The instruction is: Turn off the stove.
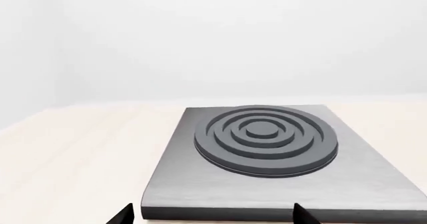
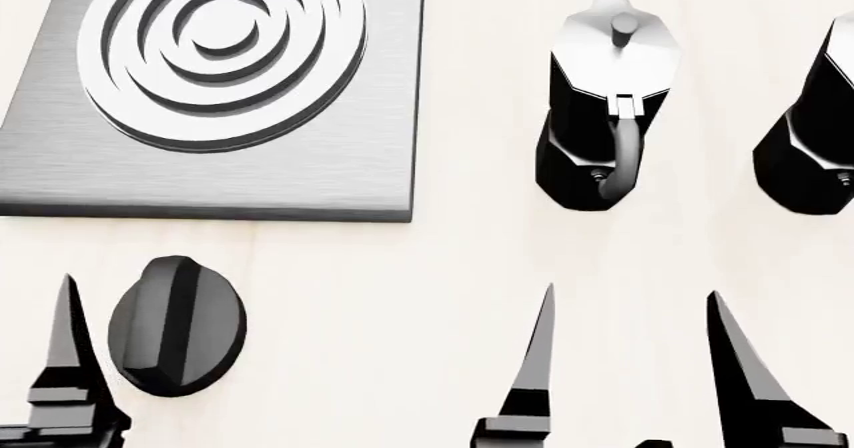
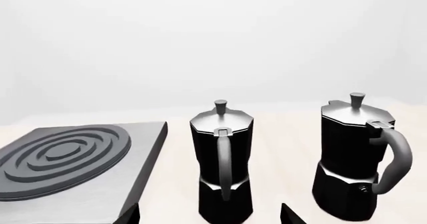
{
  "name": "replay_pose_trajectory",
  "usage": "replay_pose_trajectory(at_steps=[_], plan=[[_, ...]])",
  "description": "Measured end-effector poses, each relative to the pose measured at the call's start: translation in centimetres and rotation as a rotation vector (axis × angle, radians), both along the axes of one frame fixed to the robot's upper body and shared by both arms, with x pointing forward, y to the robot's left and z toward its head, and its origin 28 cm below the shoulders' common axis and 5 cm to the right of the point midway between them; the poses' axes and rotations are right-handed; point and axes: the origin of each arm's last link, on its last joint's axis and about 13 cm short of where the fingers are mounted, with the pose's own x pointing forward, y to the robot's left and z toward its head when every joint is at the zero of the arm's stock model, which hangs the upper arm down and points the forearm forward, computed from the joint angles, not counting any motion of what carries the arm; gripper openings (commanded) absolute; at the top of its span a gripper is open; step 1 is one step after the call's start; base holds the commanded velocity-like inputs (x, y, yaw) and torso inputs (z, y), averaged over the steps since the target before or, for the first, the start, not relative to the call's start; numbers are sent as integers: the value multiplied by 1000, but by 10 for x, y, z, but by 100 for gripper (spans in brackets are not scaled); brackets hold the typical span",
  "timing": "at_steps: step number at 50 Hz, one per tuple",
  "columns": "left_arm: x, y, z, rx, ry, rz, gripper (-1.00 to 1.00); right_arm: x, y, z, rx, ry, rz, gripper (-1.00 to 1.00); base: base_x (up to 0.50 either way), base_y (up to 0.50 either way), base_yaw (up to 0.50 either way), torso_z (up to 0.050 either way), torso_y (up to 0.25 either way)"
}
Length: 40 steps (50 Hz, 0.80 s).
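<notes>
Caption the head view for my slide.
Both open claws hover near the table edge: left claw beside the knob, stove ahead.

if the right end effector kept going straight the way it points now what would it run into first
Most likely the nearer moka pot: in the right wrist view it stands dead ahead between the fingertips of the right end effector, handle facing them. Height is unclear, so the fingers could straddle it.

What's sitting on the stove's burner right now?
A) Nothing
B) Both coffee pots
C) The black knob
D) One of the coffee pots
A: the burner is bare in the head view; both pots, one and the other, stand on the table to the right of the stove, and the knob lies in front of it.
</notes>
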Motion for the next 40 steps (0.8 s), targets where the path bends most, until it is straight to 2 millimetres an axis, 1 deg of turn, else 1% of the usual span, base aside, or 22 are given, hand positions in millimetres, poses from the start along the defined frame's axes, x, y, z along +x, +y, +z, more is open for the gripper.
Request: replay_pose_trajectory(at_steps=[20, 40], plan=[[-8, -2, 17, -6, -38, -44, 100, 4, 0, 10, 5, -36, -7, 100, 0, 0, 0, 0, 0], [-8, -1, 33, -11, -78, -56, 100, 6, 0, 22, 6, -68, -3, 100, 0, 0, 0, 0, 0]])
